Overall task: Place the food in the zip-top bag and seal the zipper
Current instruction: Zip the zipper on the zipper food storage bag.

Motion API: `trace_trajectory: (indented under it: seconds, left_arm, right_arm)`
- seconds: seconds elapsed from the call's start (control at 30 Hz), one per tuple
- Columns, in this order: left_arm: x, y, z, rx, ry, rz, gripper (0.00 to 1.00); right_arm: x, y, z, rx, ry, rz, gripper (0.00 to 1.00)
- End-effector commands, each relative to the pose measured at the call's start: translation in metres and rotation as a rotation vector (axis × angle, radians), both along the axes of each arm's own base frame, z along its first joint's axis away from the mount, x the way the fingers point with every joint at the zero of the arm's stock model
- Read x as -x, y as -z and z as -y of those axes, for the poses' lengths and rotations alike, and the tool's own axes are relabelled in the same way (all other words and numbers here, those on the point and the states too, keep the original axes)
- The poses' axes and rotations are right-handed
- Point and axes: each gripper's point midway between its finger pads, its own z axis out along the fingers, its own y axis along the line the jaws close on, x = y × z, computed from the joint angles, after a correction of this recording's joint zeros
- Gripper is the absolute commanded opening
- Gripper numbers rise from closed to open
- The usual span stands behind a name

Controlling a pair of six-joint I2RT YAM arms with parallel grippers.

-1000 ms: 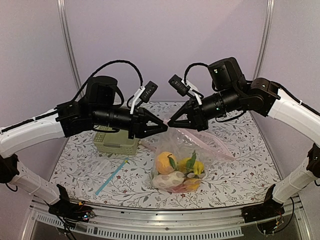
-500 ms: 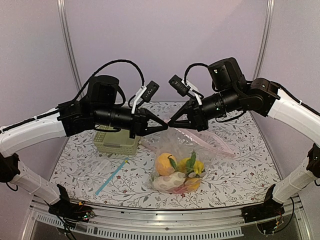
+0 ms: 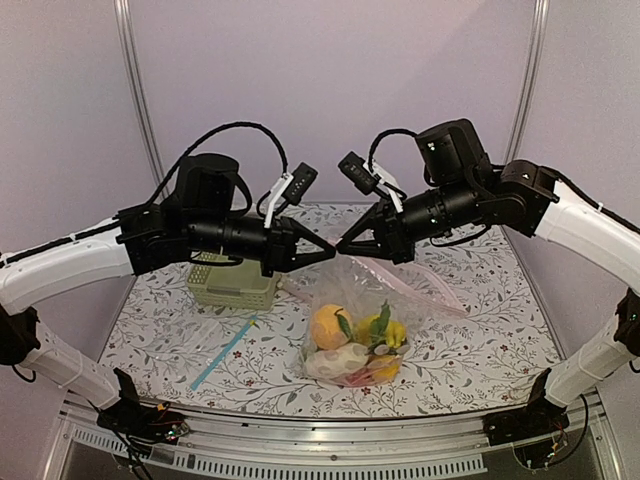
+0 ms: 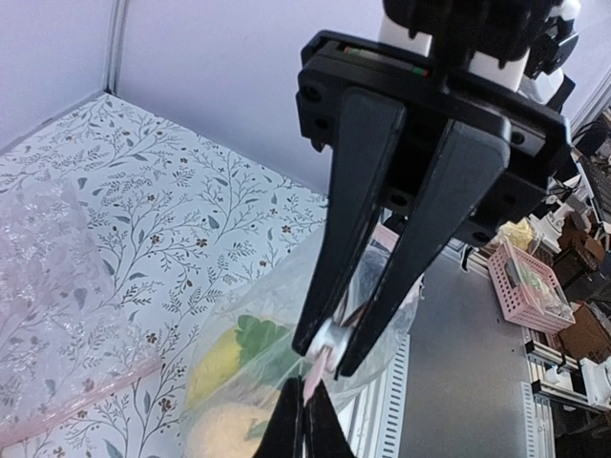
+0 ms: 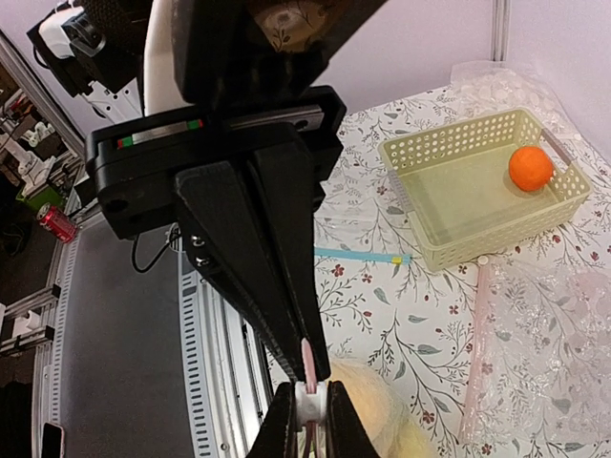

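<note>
now left pincer (image 3: 329,254), right pincer (image 3: 343,249) pinch zipper (image 5: 307,359); bag (image 3: 345,298) holds food (image 3: 352,345); basket (image 5: 477,250) holds orange (image 5: 531,167).

The left gripper (image 3: 328,254), its jaws slightly parted a second ago, now pinches shut on the zipper (image 4: 314,379), tip to tip with the right gripper (image 3: 345,247). The left arm (image 3: 205,232) sits slightly farther right.

I see a pale green lattice basket (image 3: 235,292) at the floral table's (image 3: 480,345) back left, with a flat clear blue-strip bag (image 3: 222,355) lying near it.
</note>
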Motion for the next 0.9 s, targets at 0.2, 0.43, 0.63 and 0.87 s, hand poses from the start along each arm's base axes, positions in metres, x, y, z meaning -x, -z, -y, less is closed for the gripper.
trace_trajectory:
  seconds: [0.2, 0.43, 0.63, 0.87]
  left_arm:
    - [-0.024, -0.003, -0.021, 0.017, -0.122, -0.001, 0.00]
    - [-0.030, -0.003, -0.029, 0.016, -0.153, -0.009, 0.00]
    - [-0.039, 0.002, -0.037, 0.003, -0.199, -0.021, 0.00]
    - [-0.050, 0.010, -0.046, -0.012, -0.248, -0.047, 0.00]
  right_arm:
    - [0.008, -0.007, 0.014, -0.003, 0.016, 0.005, 0.04]
    - [0.008, -0.007, 0.016, -0.002, 0.024, 0.010, 0.04]
    - [0.006, -0.006, 0.018, 0.006, 0.034, 0.011, 0.04]
    - [0.006, -0.003, 0.021, 0.018, 0.045, 0.009, 0.03]
